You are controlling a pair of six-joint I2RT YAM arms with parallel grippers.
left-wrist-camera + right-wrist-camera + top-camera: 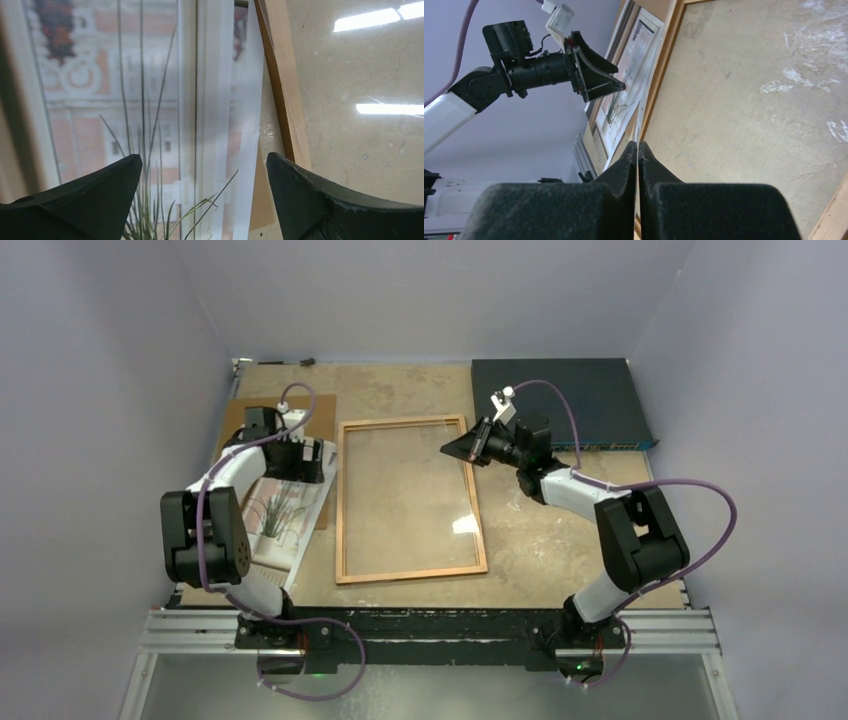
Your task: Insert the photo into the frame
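Left wrist view, entry one: the photo (150, 100), print side up, lying directly beneath the left gripper (202, 159), whose fingers are spread wide with nothing between them; contact with the paper cannot be told. Long axis: runs forward from the fingertips, at an angle to the neighbouring wooden rail. Entry two: the frame (286, 100), lying flat, its rail just outside the finger on that view's right; abutting or overlapping the print's edge, undetermined. Entry three: right gripper (638, 146), fingers clenched together, empty, hovering over the frame's far side, well apart from the print. Judgement: left arm nearer; the print must travel sideways past that finger into the frame
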